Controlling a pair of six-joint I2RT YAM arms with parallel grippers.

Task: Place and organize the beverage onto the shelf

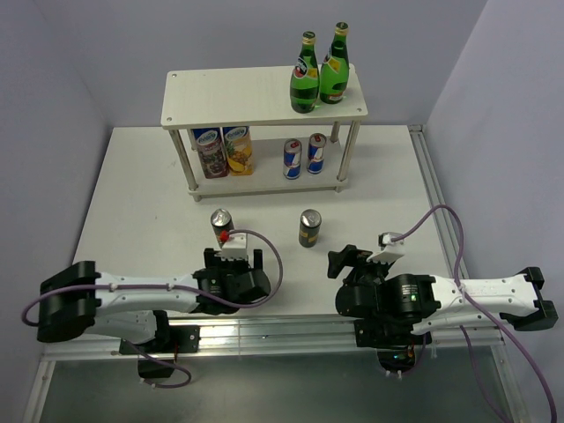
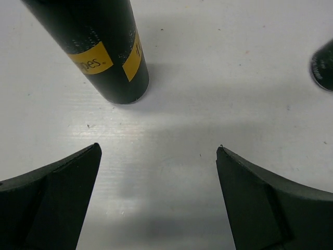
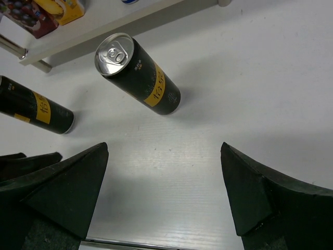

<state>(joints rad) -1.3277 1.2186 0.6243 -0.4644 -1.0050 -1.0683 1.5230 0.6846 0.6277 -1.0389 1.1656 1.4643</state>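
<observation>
2 green bottles (image 1: 319,75) and 2 blue-and-silver cans (image 1: 304,157) already on the shelf (image 1: 225,97), 2 dark cans (image 1: 264,227) left standing on the table (image 1: 150,203) just beyond wide-open, empty left gripper (image 1: 234,256) and right gripper (image 1: 355,257).

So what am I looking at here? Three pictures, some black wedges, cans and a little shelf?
These are two robot arms bolted to a white table. The overhead picture shows both; the other two come from cameras on each wrist. The black wedges are the open fingers of the left gripper and right gripper; neither holds anything. Two dark cans with yellow labels stand on the table. The shelf carries two green bottles on top, with two blue-and-silver cans and two picture-printed containers below.
</observation>
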